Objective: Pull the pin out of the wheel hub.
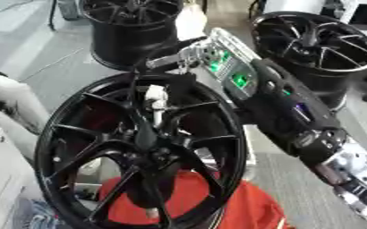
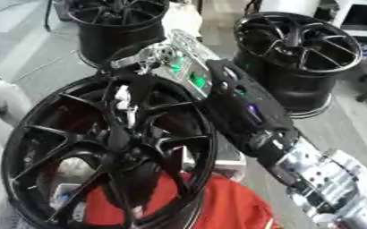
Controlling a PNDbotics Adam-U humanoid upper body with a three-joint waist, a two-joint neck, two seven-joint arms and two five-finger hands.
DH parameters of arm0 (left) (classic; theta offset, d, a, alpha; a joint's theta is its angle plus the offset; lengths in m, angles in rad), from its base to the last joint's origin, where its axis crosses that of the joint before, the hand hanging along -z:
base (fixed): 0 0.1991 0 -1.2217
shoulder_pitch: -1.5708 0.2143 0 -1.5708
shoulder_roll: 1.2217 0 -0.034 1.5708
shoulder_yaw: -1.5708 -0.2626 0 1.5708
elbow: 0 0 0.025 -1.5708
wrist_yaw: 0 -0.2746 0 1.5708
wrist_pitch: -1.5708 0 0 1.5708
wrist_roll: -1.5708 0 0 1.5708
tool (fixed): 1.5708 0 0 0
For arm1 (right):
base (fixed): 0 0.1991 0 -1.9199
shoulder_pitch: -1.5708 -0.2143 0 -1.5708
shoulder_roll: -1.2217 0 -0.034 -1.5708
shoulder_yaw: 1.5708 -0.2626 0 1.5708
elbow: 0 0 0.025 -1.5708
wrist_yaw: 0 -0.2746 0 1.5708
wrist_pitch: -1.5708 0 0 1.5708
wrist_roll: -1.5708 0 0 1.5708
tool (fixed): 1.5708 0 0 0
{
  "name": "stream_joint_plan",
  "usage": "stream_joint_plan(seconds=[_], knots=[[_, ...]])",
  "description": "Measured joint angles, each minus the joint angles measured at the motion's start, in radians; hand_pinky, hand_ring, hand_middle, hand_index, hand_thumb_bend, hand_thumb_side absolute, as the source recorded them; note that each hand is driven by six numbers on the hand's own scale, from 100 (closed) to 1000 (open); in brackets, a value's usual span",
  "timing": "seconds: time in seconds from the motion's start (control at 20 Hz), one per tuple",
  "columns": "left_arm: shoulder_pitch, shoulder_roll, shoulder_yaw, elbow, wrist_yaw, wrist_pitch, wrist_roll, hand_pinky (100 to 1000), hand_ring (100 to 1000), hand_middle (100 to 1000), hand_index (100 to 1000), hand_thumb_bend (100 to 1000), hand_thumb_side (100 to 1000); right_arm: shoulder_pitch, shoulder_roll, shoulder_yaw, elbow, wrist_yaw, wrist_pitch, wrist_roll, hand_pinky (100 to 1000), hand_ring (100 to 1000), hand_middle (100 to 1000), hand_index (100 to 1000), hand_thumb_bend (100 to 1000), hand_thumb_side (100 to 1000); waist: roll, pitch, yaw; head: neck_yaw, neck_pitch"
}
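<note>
Grey floor held two spare rims (image 1: 132, 27). We reached our right hand (image 1: 175, 58) over the hub (image 1: 143, 147), fingers pinching the white pin (image 1: 155, 96) for a straight pull.

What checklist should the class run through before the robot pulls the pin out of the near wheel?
1. Right hand over the near wheel: ok.
2. White pin in view among the spokes: ok.
3. Fingers closed round the pin: cannot tell.
4. Left hand ready to steady the wheel: not ok, it is out of view.
5. Two other wheels standing apart from the near one: ok.
</note>
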Motion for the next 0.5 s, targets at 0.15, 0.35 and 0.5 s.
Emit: stream_joint_plan(seconds=[0.15,0.35,0.5], knots=[[0.000,0.000,0.000,0.000,0.000,0.000,0.000,607,582,638,820,100,713,0.000,0.003,-0.012,0.029,0.026,-0.011,-0.011,937,968,956,967,168,337,0.000,0.000,-0.002,0.000,0.000],[0.000,0.000,0.000,0.000,-0.005,0.000,0.000,607,582,638,820,100,714,0.001,0.005,-0.019,0.047,0.035,-0.021,-0.010,884,935,942,965,161,340,0.000,0.000,-0.004,0.000,0.000],[0.000,0.000,0.000,0.000,-0.008,0.000,0.000,607,582,637,820,100,713,0.002,0.005,-0.020,0.055,0.035,-0.027,0.002,856,915,935,965,158,335,0.000,0.000,-0.005,0.000,0.000]])
